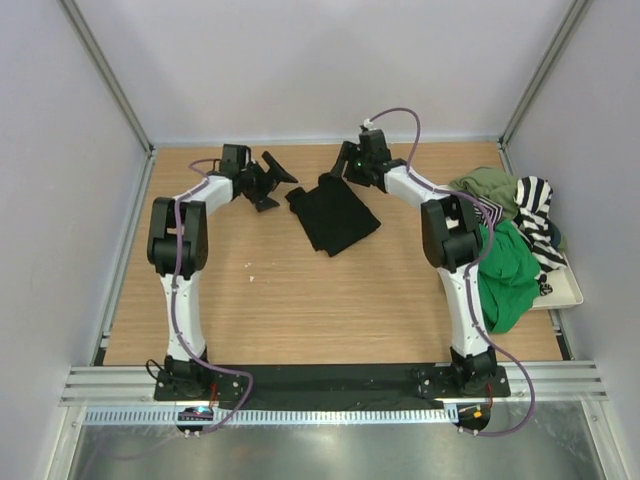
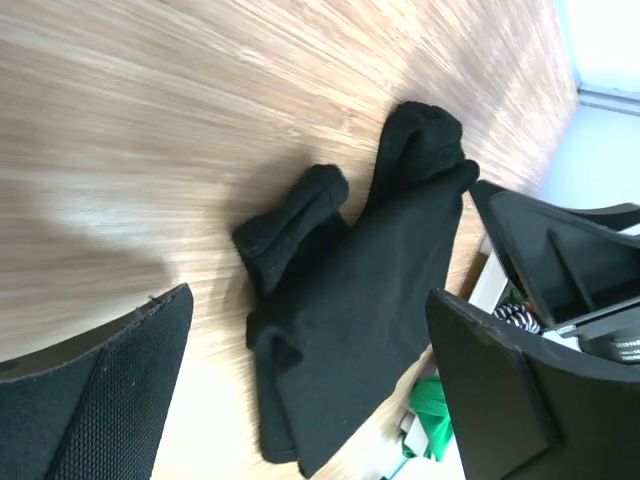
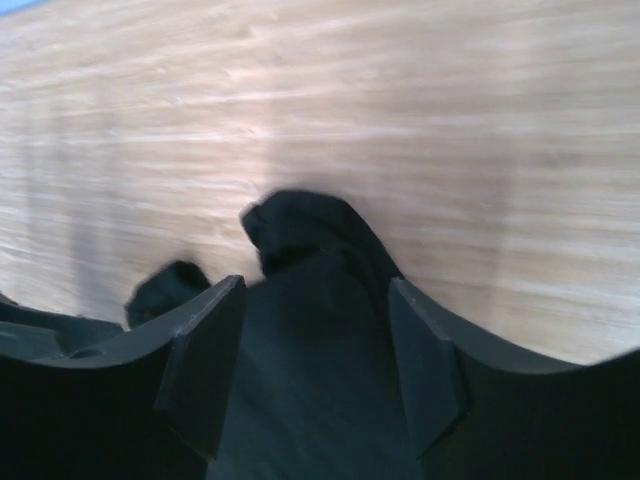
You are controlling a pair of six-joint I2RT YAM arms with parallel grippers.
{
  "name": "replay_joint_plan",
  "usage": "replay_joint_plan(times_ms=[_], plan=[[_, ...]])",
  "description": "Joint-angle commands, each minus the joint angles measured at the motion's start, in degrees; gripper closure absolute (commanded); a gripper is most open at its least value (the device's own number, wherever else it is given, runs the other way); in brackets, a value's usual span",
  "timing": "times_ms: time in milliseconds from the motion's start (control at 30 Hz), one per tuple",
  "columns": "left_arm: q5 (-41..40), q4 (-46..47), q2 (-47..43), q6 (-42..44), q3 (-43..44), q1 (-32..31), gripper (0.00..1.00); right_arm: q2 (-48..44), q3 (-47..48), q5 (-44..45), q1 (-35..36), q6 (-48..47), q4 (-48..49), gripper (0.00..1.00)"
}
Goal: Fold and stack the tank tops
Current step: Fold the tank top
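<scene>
1. Showing the black tank top lying folded on the wooden table, toward its far edge, between the two grippers.
2. Holding the left gripper just left of that garment, its fingers spread wide and gripping nothing.
3. Hovering the right gripper over the garment's far edge, its fingers standing apart with dark cloth showing in the gap; contact with the cloth not being discernible.
4. Showing the olive tank top, the striped tank top and the green tank top lying heaped together at the table's right side, partly over a white tray.
</scene>
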Motion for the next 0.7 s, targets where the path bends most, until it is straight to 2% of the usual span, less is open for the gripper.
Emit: replay_joint_plan(times_ms=[0, 33, 267, 533, 667], plan=[[-1.63, 1.25, -7.46, 3.78, -1.28, -1.49, 0.0, -10.92, -7.85, -0.01, 0.03, -0.11, 8.6, 0.25], [-2.34, 0.99, -8.69, 4.39, -2.43, -1.66, 0.01, -12.35, -9.74, 1.56, 0.12, -0.64, 8.61, 0.22], [-5.24, -0.25, -19.32, 7.21, -15.95, -4.91, 0.02, -18.34, -18.17, 2.99, 0.03, -5.21, -0.96, 0.22], [-11.3, -5.69, -33.46, 10.28, -25.46, -8.43, 0.04, -21.86, -28.56, 4.04, 0.03, -4.68, -5.62, 0.27], [-14.99, -8.59, -38.66, 12.04, -29.15, -10.62, 0.04, -25.98, -36.54, 4.3, 0.04, -4.42, -2.82, 0.28]])
